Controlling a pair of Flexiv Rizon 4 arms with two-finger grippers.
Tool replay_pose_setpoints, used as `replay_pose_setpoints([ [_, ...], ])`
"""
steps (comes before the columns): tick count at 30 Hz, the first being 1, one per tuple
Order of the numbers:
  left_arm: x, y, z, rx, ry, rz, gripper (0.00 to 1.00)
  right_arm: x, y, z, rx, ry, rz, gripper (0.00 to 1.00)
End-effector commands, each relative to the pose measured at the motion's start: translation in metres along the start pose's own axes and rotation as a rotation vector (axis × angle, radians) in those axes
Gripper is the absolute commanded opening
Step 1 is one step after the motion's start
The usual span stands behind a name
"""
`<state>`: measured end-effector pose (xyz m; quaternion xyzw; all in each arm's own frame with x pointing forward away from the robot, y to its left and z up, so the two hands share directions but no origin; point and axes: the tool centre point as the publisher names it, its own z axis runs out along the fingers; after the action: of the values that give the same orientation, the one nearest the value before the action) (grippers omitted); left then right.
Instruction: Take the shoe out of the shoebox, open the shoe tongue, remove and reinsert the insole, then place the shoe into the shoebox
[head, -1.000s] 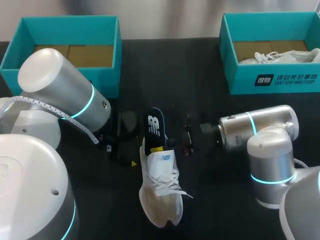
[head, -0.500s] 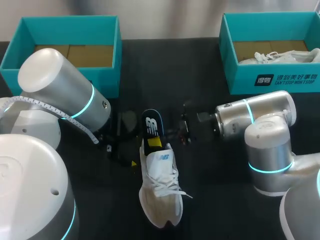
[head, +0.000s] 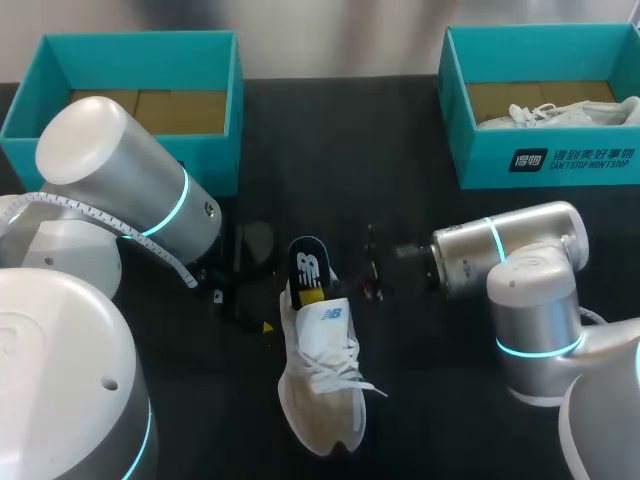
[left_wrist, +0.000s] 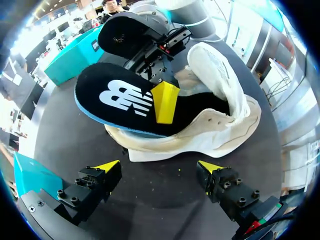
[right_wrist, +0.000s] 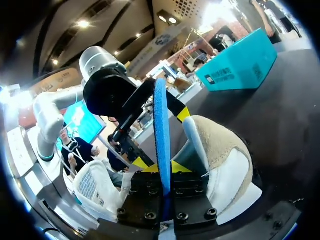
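**Inspector:** Position of the shoe?

**Assistant:** The white shoe (head: 322, 390) is outside both boxes. It lies on the dark table (head: 430, 400) between the two arms, with its toe toward the robot.

**Inspector:** And the insole?

**Assistant:** The black insole (head: 310, 265) is partly in the shoe. Its front end is inside, and its heel end sticks out past the collar.

**Inspector:** Right gripper?

**Assistant:** The right gripper (right_wrist: 162, 167) is clamped on the insole. The wrist view shows the insole edge-on between the two yellow tips.

**Inspector:** Left gripper?

**Assistant:** The left gripper (left_wrist: 159, 170) has its fingers spread wide and holds nothing. It sits just beside the shoe on the sole side, apart from it.

**Inspector:** The boxes?

**Assistant:** Both are at the far edge of the table. The left shoebox (head: 140, 38) shows only its cardboard floor. The right shoebox (head: 480, 160) holds a second shoe (head: 560, 113), also white.
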<state>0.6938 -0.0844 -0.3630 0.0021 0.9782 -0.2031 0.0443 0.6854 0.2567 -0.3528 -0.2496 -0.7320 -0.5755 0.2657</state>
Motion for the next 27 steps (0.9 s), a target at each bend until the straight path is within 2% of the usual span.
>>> replay_pose_setpoints([
  [1, 0.001, 0.001, -0.001, 0.002, 0.000, 0.001, 1.00, 0.004, -0.011, 0.002, 0.003, -0.013, 0.025, 0.00],
  [6, 0.001, 0.001, -0.001, 0.002, 0.000, 0.001, 1.00, 0.008, -0.017, 0.002, 0.002, -0.015, 0.048, 0.00],
  [9, 0.001, 0.001, -0.001, 0.002, 0.000, 0.001, 1.00, 0.012, -0.011, 0.000, -0.013, -0.026, 0.027, 0.00],
  [10, 0.001, 0.001, -0.001, 0.002, 0.000, 0.001, 1.00, 0.014, -0.007, -0.001, -0.015, -0.028, 0.015, 0.24],
  [11, 0.001, 0.001, -0.001, 0.002, 0.000, 0.001, 1.00, 0.015, -0.003, -0.001, -0.015, -0.032, 0.002, 0.42],
  [13, 0.001, 0.001, -0.001, 0.002, 0.000, 0.001, 1.00, 0.016, 0.005, -0.002, -0.012, -0.038, -0.024, 0.49],
  [15, 0.001, 0.001, -0.001, 0.002, 0.000, 0.001, 1.00, 0.017, 0.012, -0.003, -0.006, -0.041, -0.048, 0.51],
  [21, 0.001, 0.001, -0.001, 0.002, 0.000, 0.001, 1.00, 0.016, 0.028, -0.004, 0.018, -0.045, -0.091, 0.48],
  [24, 0.001, 0.001, -0.001, 0.002, 0.000, 0.001, 1.00, 0.012, 0.032, -0.004, 0.021, -0.046, -0.094, 0.41],
  [25, 0.001, 0.001, -0.001, 0.002, 0.000, 0.001, 1.00, 0.010, 0.033, -0.003, 0.022, -0.048, -0.090, 0.20],
  [26, 0.001, 0.001, -0.001, 0.002, 0.000, 0.001, 1.00, 0.008, 0.033, -0.003, 0.021, -0.048, -0.084, 0.04],
  [27, 0.001, 0.001, -0.001, 0.002, 0.000, 0.001, 1.00, 0.006, 0.033, -0.003, 0.023, -0.048, -0.077, 0.00],
])
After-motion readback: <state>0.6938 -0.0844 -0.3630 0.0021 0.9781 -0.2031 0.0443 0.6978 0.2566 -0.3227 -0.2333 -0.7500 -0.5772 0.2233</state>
